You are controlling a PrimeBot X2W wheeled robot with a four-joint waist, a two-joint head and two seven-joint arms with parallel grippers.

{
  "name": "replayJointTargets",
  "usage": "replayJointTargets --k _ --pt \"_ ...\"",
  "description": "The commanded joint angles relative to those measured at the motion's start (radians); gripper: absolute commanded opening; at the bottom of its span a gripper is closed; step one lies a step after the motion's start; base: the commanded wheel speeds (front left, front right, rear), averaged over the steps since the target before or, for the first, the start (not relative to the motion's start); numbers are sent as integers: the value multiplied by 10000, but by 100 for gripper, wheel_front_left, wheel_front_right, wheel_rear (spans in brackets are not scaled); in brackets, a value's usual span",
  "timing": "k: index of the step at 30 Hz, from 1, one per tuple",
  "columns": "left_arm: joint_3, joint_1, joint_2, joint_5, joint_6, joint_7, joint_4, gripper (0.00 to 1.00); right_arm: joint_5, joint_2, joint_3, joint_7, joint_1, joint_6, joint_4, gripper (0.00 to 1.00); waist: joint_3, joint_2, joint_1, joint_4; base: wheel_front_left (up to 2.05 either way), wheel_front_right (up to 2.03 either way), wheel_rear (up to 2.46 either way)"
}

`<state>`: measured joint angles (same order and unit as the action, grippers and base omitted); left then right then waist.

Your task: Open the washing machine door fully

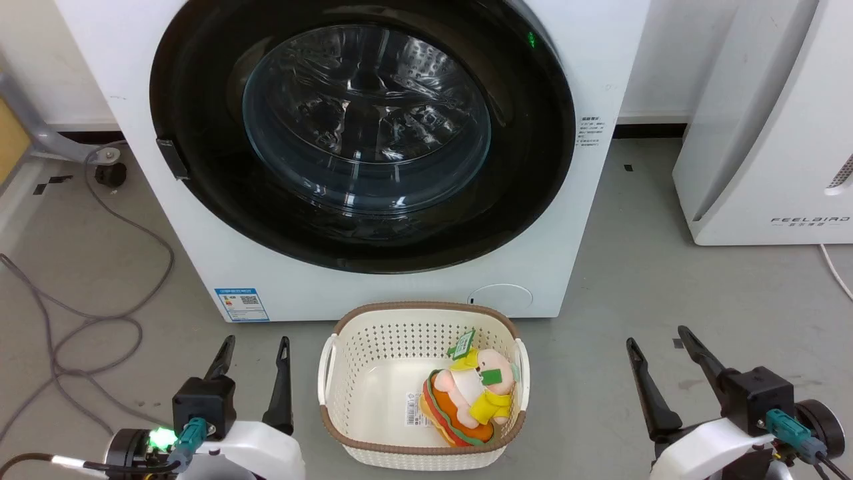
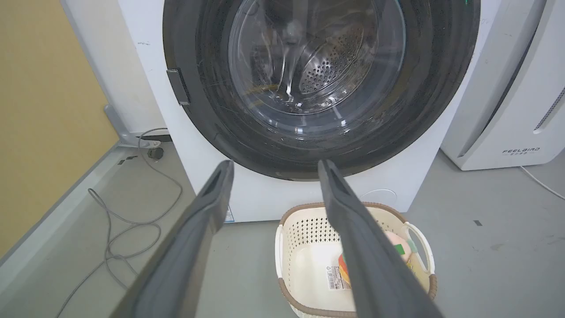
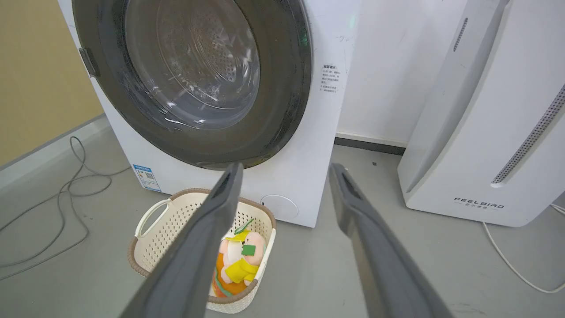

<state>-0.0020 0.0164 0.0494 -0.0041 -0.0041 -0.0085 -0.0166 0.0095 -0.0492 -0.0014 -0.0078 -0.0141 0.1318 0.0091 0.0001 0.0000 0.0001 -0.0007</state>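
The white washing machine (image 1: 586, 67) stands straight ahead. Its round glossy black door (image 1: 200, 220) lies flush against the front, with the clear glass bowl (image 1: 366, 120) at its centre and a small black tab (image 1: 172, 159) on the left rim. The door (image 2: 441, 88) and the tab (image 2: 178, 86) also show in the left wrist view, and the door (image 3: 282, 101) in the right wrist view. My left gripper (image 1: 255, 347) is open at the lower left, well short of the machine. At the lower right, my right gripper (image 1: 656, 337) is open too, holding nothing.
A cream perforated basket (image 1: 353, 353) with a plush toy (image 1: 470, 397) sits on the floor between my grippers, just before the machine. Grey cables (image 1: 100, 313) loop on the floor at left. A white FEELBIRD appliance (image 1: 766, 133) stands at right.
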Motion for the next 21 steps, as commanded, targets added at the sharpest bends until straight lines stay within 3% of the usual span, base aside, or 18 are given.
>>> replayJointTargets --k 1,3,4,5,16,21 --pt "-36 -44 8 -104 -55 -79 -66 100 36 -1 -16 -96 -36 -1 39 100 0 0 0 0 0 0 0" --pt "-54 -60 10 -133 -73 -123 -121 100 50 -1 -24 -139 -44 -1 65 100 0 0 0 -2 0 0 0" --pt "-63 -68 12 -148 -83 -144 -148 100 59 -1 -28 -160 -48 -1 79 34 0 0 0 -2 0 0 0" --pt "-72 -77 13 -163 -92 -166 -176 100 66 -1 -31 -182 -52 -1 92 0 0 0 0 -3 0 0 0" --pt "-150 -159 21 -322 -193 -397 -424 100 279 -2 -69 -413 -68 -2 275 0 0 0 0 -8 0 0 0" --pt "-170 -191 22 -399 -238 -502 -507 100 1003 -2 -102 -517 -16 -3 339 0 1 0 0 -16 0 0 0"
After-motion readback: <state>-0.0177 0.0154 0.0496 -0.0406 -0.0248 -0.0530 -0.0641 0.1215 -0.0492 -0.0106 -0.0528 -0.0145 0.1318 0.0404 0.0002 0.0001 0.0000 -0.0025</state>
